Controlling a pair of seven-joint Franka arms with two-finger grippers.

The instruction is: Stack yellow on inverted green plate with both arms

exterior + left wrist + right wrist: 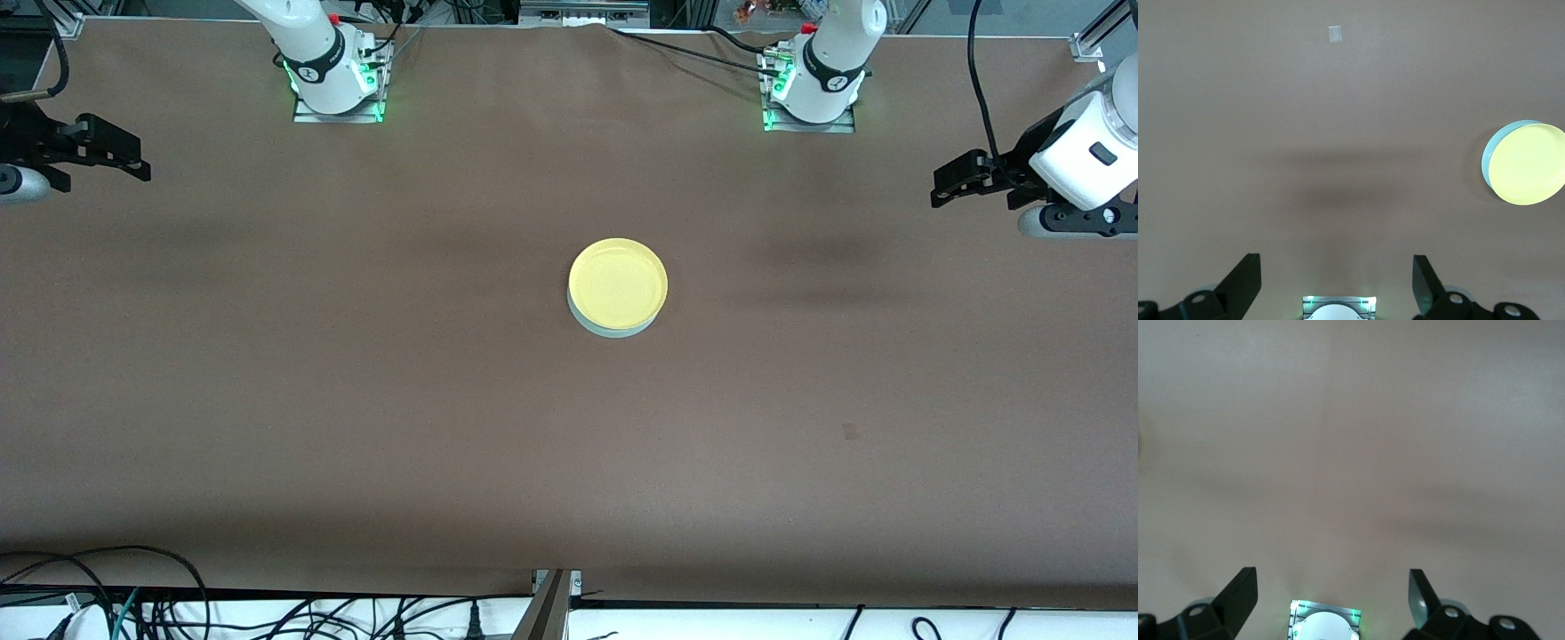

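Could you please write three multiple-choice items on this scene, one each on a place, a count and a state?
1. Where is the yellow plate?
A. on the green plate, mid-table
B. beside the green plate
C. in the left gripper

2. How many plates are on the table?
A. one
B. two
C. three

3. How do the grippers stand?
A. both shut on plates
B. left shut, right open
C. both open and empty

Key:
1 A: a pale green rim shows under the yellow plate's nearer edge.
2 B: only the yellow and green plates appear.
3 C: the left gripper and right gripper show spread fingers with nothing between them, each over bare table at its own arm's end.
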